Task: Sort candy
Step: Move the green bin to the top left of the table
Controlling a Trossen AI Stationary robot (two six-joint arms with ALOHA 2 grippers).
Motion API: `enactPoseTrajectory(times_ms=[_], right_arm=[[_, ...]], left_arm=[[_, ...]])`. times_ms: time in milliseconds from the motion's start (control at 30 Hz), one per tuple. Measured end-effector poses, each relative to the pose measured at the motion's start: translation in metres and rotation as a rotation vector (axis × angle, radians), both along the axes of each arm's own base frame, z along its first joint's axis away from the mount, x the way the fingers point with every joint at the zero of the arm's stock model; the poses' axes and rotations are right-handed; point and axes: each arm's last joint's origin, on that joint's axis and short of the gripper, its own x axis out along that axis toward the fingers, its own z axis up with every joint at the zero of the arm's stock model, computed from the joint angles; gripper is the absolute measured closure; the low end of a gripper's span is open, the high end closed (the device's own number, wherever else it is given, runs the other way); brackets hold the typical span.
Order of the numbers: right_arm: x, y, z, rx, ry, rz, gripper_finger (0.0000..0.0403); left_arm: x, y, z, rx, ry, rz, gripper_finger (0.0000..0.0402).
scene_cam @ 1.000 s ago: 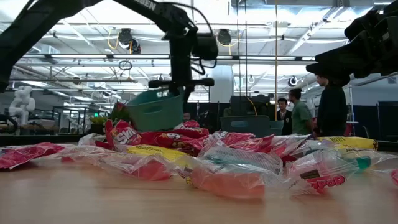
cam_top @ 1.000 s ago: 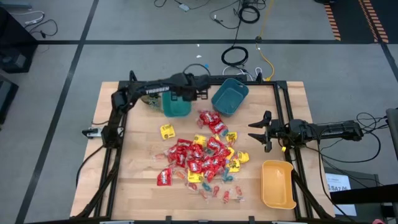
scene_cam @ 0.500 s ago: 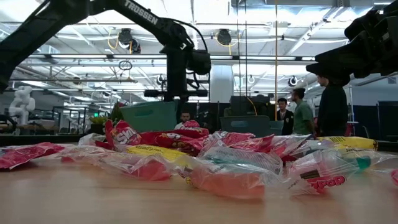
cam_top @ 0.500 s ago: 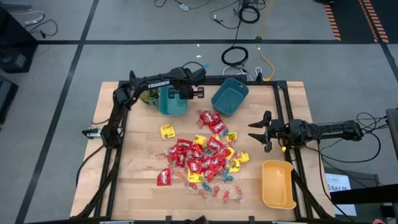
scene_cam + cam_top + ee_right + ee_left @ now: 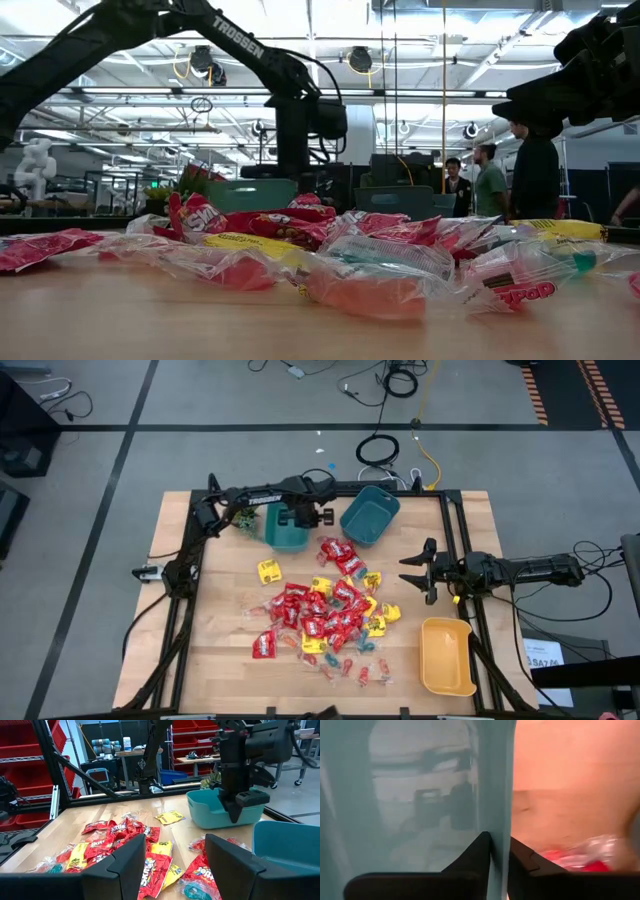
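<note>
The candy (image 5: 325,610) lies in a loose pile mid-table: red packets, yellow packets and small twist-wrapped pieces, filling the foreground of the low view (image 5: 330,255). My left gripper (image 5: 303,518) is at the far side of the table, shut on a teal bin (image 5: 283,530), also seen in the right wrist view (image 5: 220,812). My right gripper (image 5: 415,572) waits open, right of the pile and above the table, its fingers apart in its own wrist view (image 5: 175,865). My left gripper holds the teal bin by its right-hand wall (image 5: 497,795), at the rim. The wall is pinched with one finger (image 5: 475,855) inside the bin and the other (image 5: 522,860) outside. The fingers come from above, pointing down. The bin sits level with its base at the table top (image 5: 215,826).
A blue bin (image 5: 368,515) stands tilted just right of the teal one. A yellow bin (image 5: 446,655) sits at the near right corner. A small green plant (image 5: 243,517) is left of the teal bin. People stand in the room beyond the table (image 5: 485,180).
My left gripper has moved down, still shut on the teal bin. The bin was lifted and tilted a second ago; it has levelled out and come down to the table behind the candy.
</note>
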Motion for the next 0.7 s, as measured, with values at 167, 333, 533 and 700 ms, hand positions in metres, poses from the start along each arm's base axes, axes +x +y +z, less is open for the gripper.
enactPoseTrajectory(times_ms=[167, 333, 533, 700], right_arm=[[0.0, 0.0, 0.0, 0.0, 0.0, 0.0, 0.0206], [0.0, 0.0, 0.0, 0.0, 0.0, 0.0, 0.0206], [0.0, 0.0, 0.0, 0.0, 0.0, 0.0, 0.0206], [0.0, 0.0, 0.0, 0.0, 0.0, 0.0, 0.0206]], left_arm=[[0.007, 0.002, 0.001, 0.028, -0.073, 0.007, 0.0346], [0.011, 0.002, 0.002, 0.019, -0.117, 0.013, 0.0344], [0.013, 0.003, 0.003, 0.005, -0.147, 0.002, 0.0343], [0.013, 0.002, 0.002, 0.0, -0.145, 0.0, 0.0343]])
